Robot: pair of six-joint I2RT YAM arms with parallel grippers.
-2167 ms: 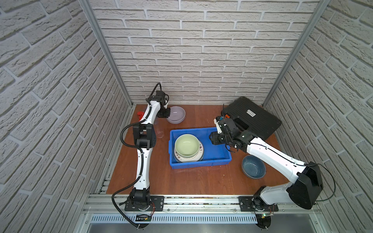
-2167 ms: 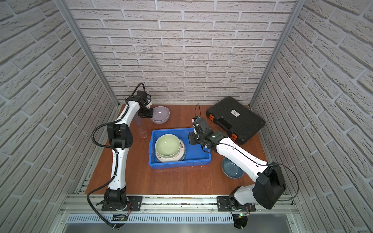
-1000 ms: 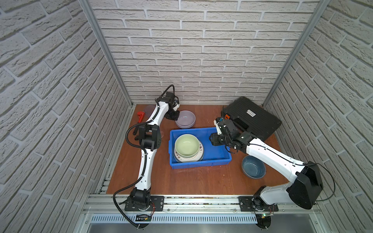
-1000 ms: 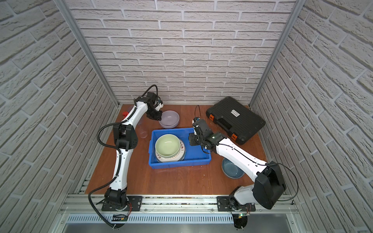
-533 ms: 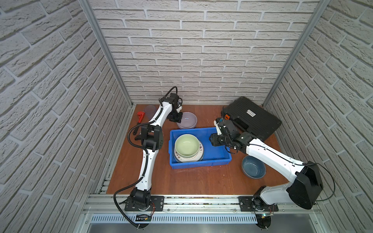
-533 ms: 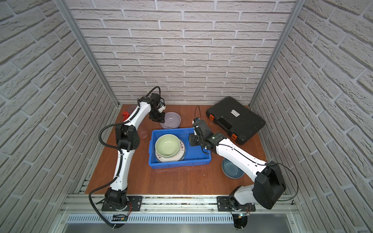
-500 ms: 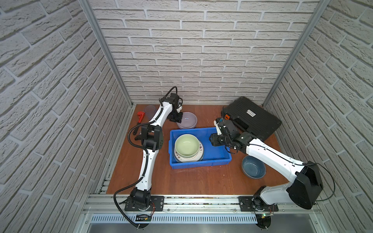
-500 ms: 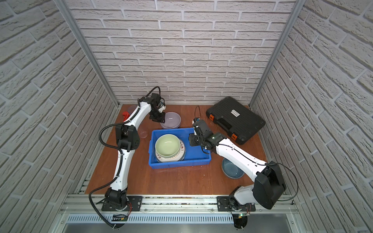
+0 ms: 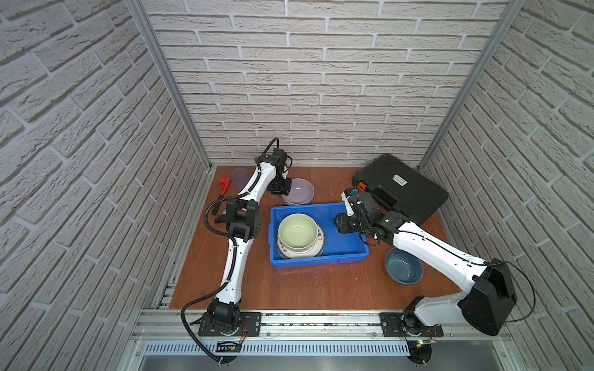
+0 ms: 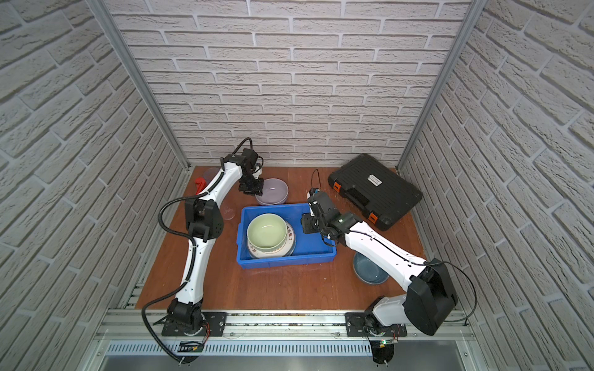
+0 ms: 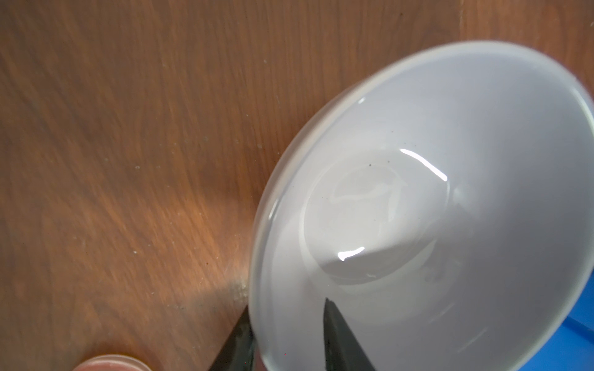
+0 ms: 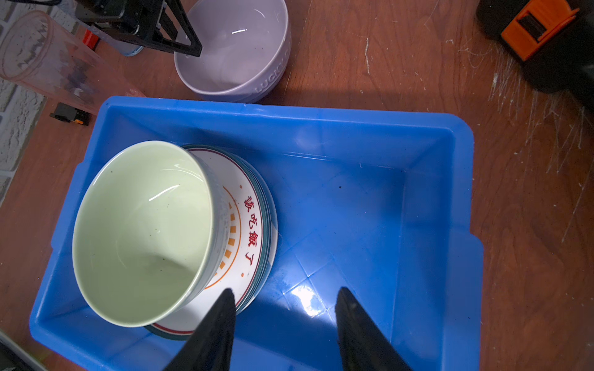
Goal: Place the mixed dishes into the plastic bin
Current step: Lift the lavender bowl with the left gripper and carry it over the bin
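The blue plastic bin (image 9: 318,260) (image 10: 286,260) (image 12: 289,110) holds a pale green bowl (image 9: 298,232) (image 12: 141,231) resting on stacked plates (image 12: 250,225). A lilac bowl (image 9: 299,191) (image 10: 273,191) (image 11: 418,208) (image 12: 234,48) stands on the table just behind the bin. My left gripper (image 9: 280,189) (image 11: 287,305) is open, straddling the bowl's rim with one finger outside and one inside. My right gripper (image 9: 339,225) (image 12: 284,290) hangs open over the bin's bare right half, holding nothing. A blue-grey bowl (image 9: 404,266) (image 10: 369,269) sits right of the bin.
A clear tumbler (image 9: 239,177) and a red pipe wrench (image 9: 222,188) stand at the back left corner. Another tumbler (image 10: 229,212) is beside the left arm. The black tool case (image 9: 401,189) (image 10: 374,189) fills the back right. Brick walls close in on three sides.
My left gripper has carried the lilac bowl to the right, up to the bin's back wall, and its jaws have loosened on the rim. The right arm has stayed still.
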